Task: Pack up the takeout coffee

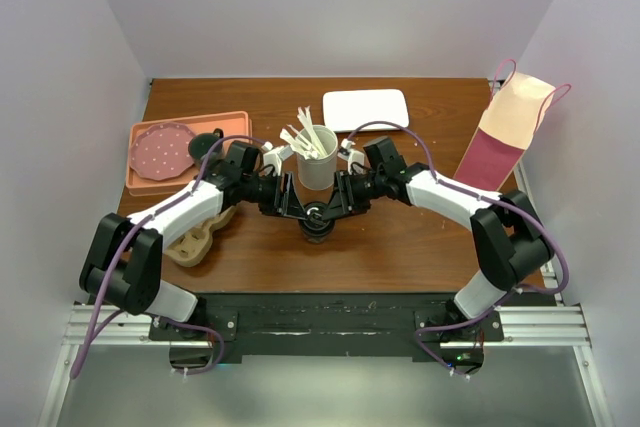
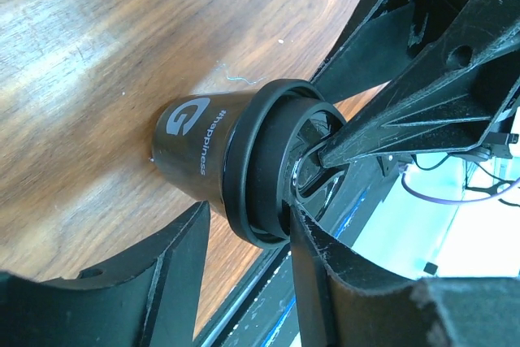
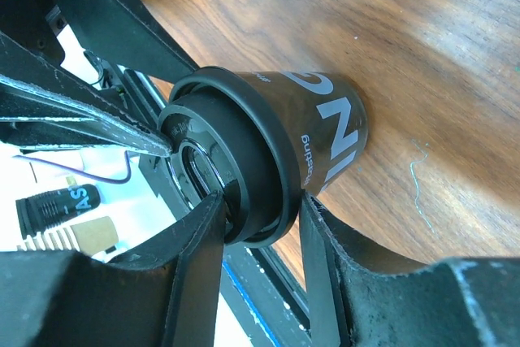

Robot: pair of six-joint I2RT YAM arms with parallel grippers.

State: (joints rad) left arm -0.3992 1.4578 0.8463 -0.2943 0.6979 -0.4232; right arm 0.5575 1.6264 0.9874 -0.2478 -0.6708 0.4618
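Takeout coffee [image 1: 316,221] upright on surface [image 1: 420,247], centre of top view, just below white cup [image 1: 318,172]. Long axis vertical, lid [image 2: 260,160] up. Left wrist view: axis runs across frame, base left, lid right; white "G" logo + "#happiness" on wall. Right wrist view: lid left, base right; big white letters partly cut off, small line unreadable. Left hand [image 1: 300,211] & right hand [image 1: 334,209] meet cup from opp sides, fingers apart, straddling lid rim. Clamped or not: can't tell.
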